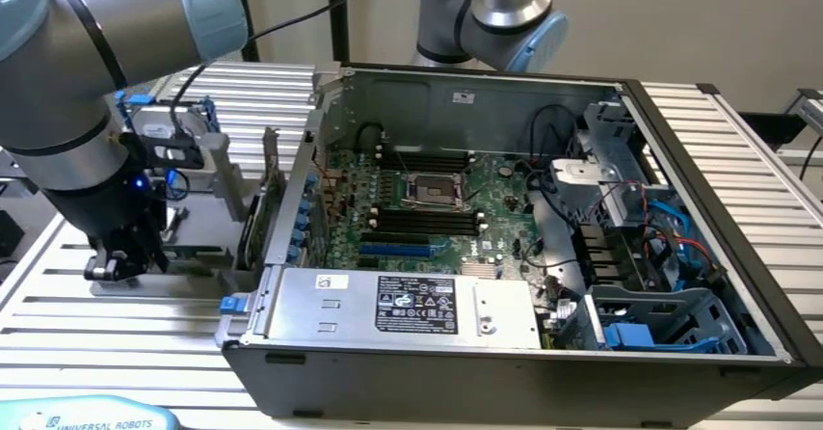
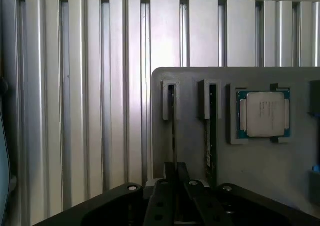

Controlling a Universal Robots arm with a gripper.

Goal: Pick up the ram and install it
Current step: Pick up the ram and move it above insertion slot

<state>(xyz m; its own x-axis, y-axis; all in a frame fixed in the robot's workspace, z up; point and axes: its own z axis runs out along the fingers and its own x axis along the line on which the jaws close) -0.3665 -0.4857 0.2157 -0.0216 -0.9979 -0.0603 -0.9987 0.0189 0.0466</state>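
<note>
Tool [image 2: 175,172] closed on ram [image 2: 173,131], edge-on in gray holder [image 2: 192,136] slot, w/ 2nd stick [image 2: 211,136] just beside

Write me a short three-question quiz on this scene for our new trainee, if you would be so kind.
1. True or false: the gripper is inside the computer case.
2. The gray holder's square recess holds: A) a processor chip; B) a fan; C) a hard drive.
3. Is the ram in line with the gripper in the slot nearer the chip or farther from it?
Key: 1 false, it is outside, at the exterior view's left; 2 A; 3 farther.
</note>
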